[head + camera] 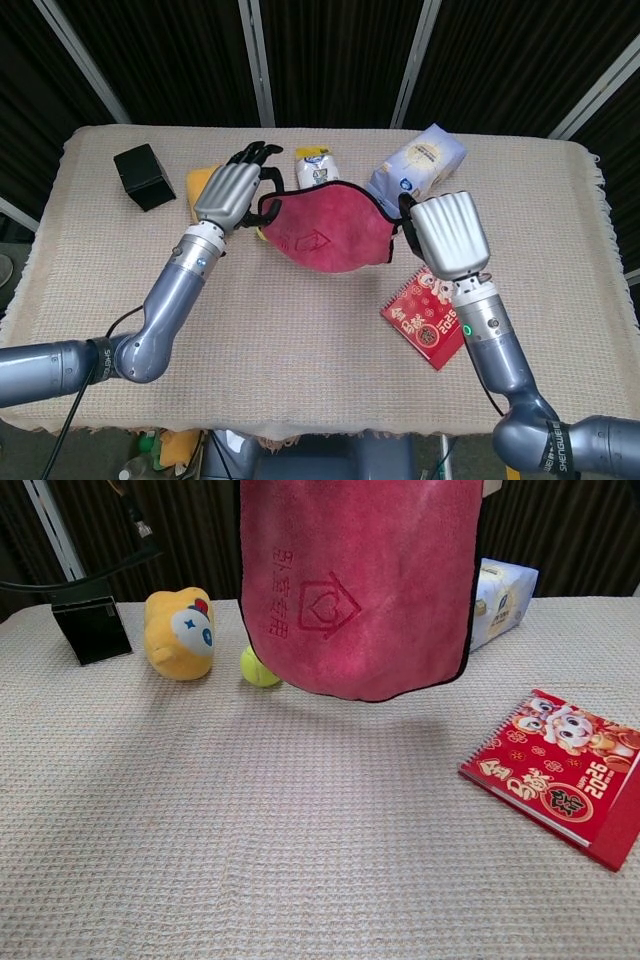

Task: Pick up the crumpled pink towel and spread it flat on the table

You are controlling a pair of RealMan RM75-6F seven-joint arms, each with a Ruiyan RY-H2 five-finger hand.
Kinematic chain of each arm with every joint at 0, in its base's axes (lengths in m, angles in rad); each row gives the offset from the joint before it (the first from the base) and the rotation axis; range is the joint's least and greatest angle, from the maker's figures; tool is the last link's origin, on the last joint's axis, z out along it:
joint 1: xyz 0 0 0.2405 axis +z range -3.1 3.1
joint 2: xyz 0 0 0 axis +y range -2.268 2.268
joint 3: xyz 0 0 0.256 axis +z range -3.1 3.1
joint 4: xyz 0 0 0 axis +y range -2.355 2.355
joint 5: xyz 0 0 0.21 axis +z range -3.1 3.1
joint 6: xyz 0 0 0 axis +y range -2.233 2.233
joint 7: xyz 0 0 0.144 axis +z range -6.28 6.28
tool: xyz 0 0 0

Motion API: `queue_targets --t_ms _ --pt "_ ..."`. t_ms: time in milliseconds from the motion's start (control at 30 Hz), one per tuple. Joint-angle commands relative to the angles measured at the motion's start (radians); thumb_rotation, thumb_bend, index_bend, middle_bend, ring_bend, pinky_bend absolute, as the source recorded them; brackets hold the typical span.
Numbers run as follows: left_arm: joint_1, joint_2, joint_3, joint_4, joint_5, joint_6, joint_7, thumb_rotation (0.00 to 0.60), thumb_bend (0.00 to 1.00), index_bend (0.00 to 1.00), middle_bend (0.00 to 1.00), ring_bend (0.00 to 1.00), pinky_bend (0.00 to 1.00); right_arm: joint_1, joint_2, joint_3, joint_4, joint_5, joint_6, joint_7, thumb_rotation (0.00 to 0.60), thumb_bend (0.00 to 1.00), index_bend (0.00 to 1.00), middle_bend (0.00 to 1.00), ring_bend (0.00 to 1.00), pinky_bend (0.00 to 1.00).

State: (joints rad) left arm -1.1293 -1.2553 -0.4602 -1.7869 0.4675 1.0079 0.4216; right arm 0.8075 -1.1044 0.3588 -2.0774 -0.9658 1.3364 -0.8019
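The pink towel (pixel 328 228) with a dark edge hangs stretched between my two hands, above the table's middle. My left hand (pixel 228 192) grips its left top corner and my right hand (pixel 448 235) grips its right top corner. In the chest view the towel (pixel 360 585) hangs clear of the cloth, its heart-in-house logo facing the camera, with its lower edge off the table. Both hands are above the top of the chest view.
A red calendar (pixel 425 318) lies at the right, also seen in the chest view (pixel 560 772). A yellow plush toy (pixel 180 632), a yellow-green ball (pixel 258 667), a black box (pixel 144 176), a snack pack (pixel 312 165) and a tissue pack (pixel 420 168) lie along the back.
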Motion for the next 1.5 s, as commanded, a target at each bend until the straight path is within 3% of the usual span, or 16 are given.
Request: queue_targets --t_ms 33,333,600,1500 --pt "-0.013 0.009 -0.007 -0.001 -0.014 0.0 0.008 0.6 0.45 0.65 0.1 0.0 0.12 0.011 0.014 0.015 0.005 0.015 -0.014 0.012 0.6 0.61 0.66 1.0 1.0 0.97" --pt "-0.045 0.008 -0.005 0.0 -0.048 0.011 0.025 0.6 0.45 0.66 0.11 0.0 0.12 0.034 0.015 0.042 0.078 0.046 -0.046 0.066 0.6 0.61 0.66 1.0 1.0 0.97" --pt "-0.046 0.004 0.018 -0.002 -0.049 0.029 0.029 0.6 0.45 0.66 0.11 0.0 0.12 0.018 0.013 0.019 0.156 0.054 -0.063 0.116 0.6 0.61 0.66 1.0 1.0 0.97" --pt "-0.044 -0.033 0.07 0.026 -0.034 0.041 0.032 0.6 0.45 0.66 0.11 0.0 0.12 -0.019 -0.019 -0.028 0.264 0.047 -0.076 0.188 0.6 0.61 0.66 1.0 1.0 0.97"
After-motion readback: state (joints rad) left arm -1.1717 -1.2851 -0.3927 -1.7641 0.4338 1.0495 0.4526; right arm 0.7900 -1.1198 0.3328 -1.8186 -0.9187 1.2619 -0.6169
